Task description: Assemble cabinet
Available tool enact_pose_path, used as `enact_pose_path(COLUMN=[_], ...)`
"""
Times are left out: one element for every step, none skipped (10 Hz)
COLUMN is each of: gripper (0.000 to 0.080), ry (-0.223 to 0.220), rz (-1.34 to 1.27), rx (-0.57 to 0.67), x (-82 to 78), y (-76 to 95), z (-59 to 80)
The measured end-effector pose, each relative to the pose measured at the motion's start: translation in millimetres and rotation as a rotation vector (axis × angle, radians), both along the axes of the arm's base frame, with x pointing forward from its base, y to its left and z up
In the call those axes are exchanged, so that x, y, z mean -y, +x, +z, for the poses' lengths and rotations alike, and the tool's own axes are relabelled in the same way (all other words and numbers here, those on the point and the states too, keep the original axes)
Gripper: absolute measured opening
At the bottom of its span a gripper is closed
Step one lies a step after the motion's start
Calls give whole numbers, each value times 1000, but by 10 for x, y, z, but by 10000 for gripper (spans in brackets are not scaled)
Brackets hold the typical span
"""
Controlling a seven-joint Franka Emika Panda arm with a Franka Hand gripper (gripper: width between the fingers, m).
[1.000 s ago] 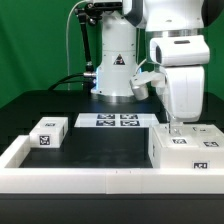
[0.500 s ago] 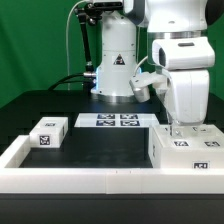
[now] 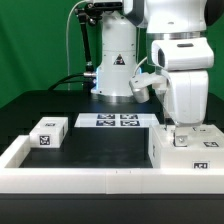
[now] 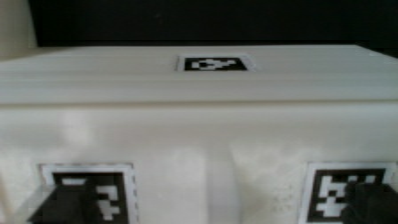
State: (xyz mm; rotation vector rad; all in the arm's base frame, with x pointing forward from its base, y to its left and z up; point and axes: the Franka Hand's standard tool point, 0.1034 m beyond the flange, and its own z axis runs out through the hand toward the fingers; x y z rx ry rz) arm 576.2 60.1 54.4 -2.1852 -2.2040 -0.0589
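White plastic boxy cabinet body (image 3: 186, 150) rests on the black bench (image 3: 100, 145) (exterior view's right). The arm's dark fingers (image 3: 177, 126) hang at its top face; they are spread open.

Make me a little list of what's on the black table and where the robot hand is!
cabinet: big white tagged box, exterior view's right
small piece: white tagged block, exterior view's left, untouched
marker board: flat, at the back
gripper: down at the cabinet's top; open
table: black, white rim
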Motion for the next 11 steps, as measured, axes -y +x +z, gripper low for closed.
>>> enact_pose_path(gripper=[788,796,797,797,797,797,797,797,797,797,797], ry=[0,0,0,0,0,0,0,0,0,-5,-15], rz=[0,0,0,0,0,0,0,0,-4,-39,-87], rx=[0,0,0,0,0,0,0,0,3,23,22], x=[1,1,2,2,2,2,2,2,5,38,48], y=[0,0,0,0,0,0,0,0,-2,-116,-257], z=[0,0,0,0,0,0,0,0,9,100,197])
